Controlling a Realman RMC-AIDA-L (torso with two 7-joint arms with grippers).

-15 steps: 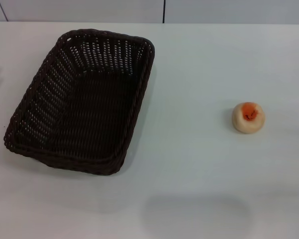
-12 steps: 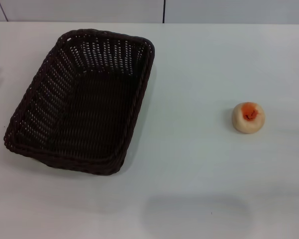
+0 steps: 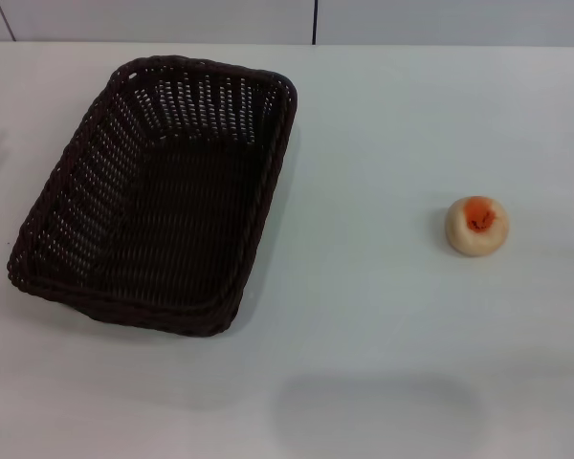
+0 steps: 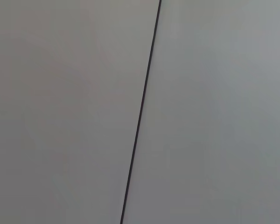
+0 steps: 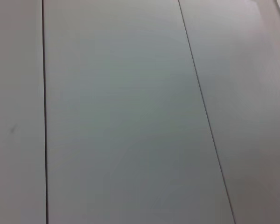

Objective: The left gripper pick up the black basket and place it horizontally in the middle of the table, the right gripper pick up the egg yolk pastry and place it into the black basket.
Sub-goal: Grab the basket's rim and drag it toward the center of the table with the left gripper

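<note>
Black basket [image 3: 153, 196] left, egg yolk pastry [image 3: 476, 226] well apart

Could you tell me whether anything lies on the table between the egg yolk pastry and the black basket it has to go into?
Nothing visible does. The egg yolk pastry sits to the right of the black basket, with only bare table between them. The basket is empty. Neither pincer is in view.

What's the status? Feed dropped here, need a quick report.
Both end effectors out of view. Black basket on table, left side, angled, empty. Egg yolk pastry on the right, apart from it. Nothing between them.
</note>
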